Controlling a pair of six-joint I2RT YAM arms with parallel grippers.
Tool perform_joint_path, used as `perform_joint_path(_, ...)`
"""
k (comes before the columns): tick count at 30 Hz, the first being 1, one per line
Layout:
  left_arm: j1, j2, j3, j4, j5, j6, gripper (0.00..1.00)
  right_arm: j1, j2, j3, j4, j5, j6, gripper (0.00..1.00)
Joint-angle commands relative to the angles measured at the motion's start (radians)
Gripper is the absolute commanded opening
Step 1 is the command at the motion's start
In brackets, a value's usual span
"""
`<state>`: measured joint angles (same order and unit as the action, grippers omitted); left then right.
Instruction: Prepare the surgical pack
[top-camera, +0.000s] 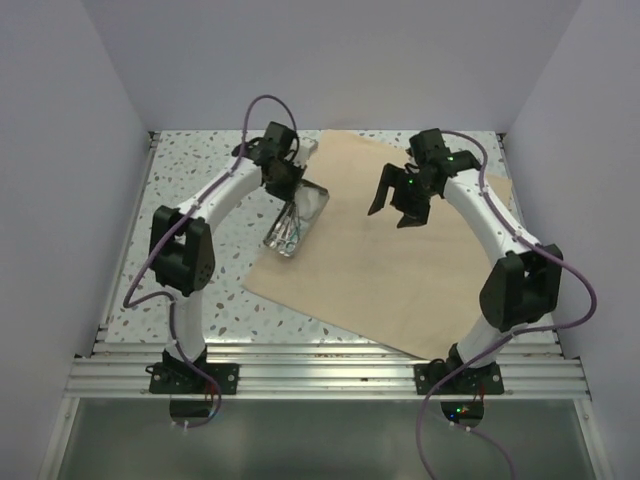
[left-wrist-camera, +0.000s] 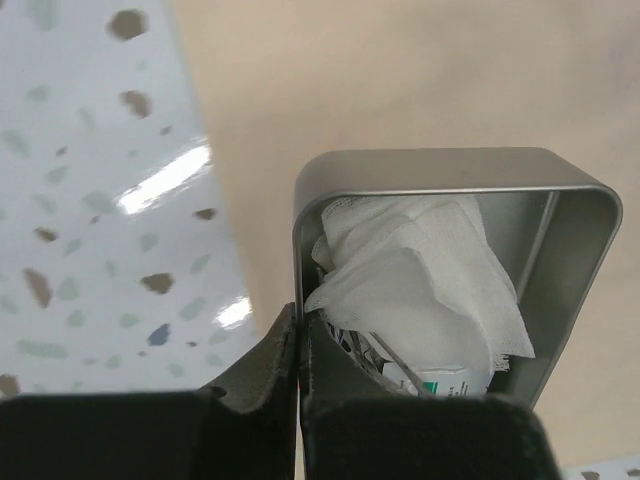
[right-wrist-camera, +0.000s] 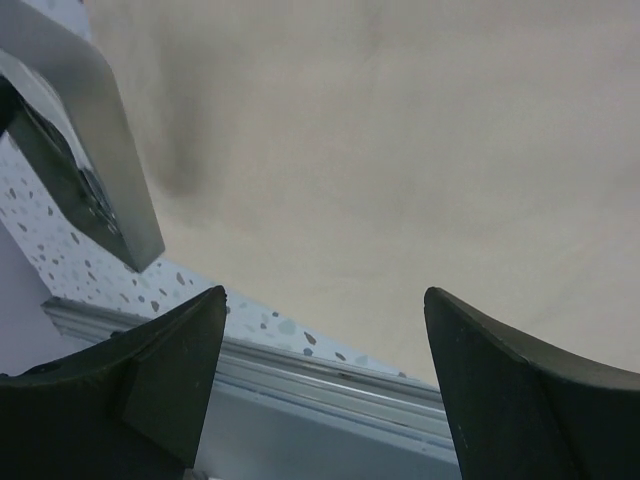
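The silver metal tray (top-camera: 300, 218) hangs tilted over the left edge of the tan wrap sheet (top-camera: 410, 270). My left gripper (top-camera: 284, 180) is shut on the tray's side wall (left-wrist-camera: 297, 250), one finger inside and one outside, as the left wrist view shows with the gripper (left-wrist-camera: 298, 318). White gauze squares (left-wrist-camera: 420, 280) cover the far part of the tray. Thin steel instruments (left-wrist-camera: 400, 362) and a green-labelled packet (left-wrist-camera: 447, 380) lie partly hidden under them. My right gripper (top-camera: 397, 205) is open and empty above the wrap's middle (right-wrist-camera: 350, 150); in the right wrist view the gripper (right-wrist-camera: 325, 300) has the tray (right-wrist-camera: 95, 140) at its left.
The speckled table (top-camera: 190, 170) shows left of the wrap. An aluminium rail (top-camera: 330, 375) runs along the near edge and also shows in the right wrist view (right-wrist-camera: 320, 375). Grey walls enclose the table on three sides.
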<state>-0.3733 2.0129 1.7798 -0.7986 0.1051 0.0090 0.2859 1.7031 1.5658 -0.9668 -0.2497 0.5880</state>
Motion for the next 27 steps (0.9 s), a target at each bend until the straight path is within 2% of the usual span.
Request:
perform_joint_path(1, -0.113, 0.000, 0.105, -0.057, 0.070, 0.017, 0.00, -0.088, -0.140, -0.019, -0.122, 0.087, -0.039, 0.84)
perform_joint_path(5, -0.211, 0.061, 0.188, -0.050, 0.076, 0.049, 0.00, -0.238, -0.264, -0.140, -0.165, 0.127, -0.037, 0.81)
perform_joint_path(9, -0.280, 0.168, 0.280, -0.042, 0.093, 0.043, 0.00, -0.329, -0.332, -0.208, -0.205, 0.147, -0.063, 0.81)
perform_joint_path(16, -0.364, 0.323, 0.400, -0.033, 0.127, 0.002, 0.00, -0.363, -0.382, -0.312, -0.181, 0.122, -0.062, 0.78)
perform_joint_path(23, -0.381, 0.395, 0.403, -0.067, 0.099, -0.003, 0.00, -0.363, -0.349, -0.314, -0.174, 0.104, -0.073, 0.77)
perform_joint_path(27, -0.381, 0.400, 0.398, -0.064, 0.120, -0.003, 0.19, -0.363, -0.315, -0.334, -0.147, 0.095, -0.065, 0.78)
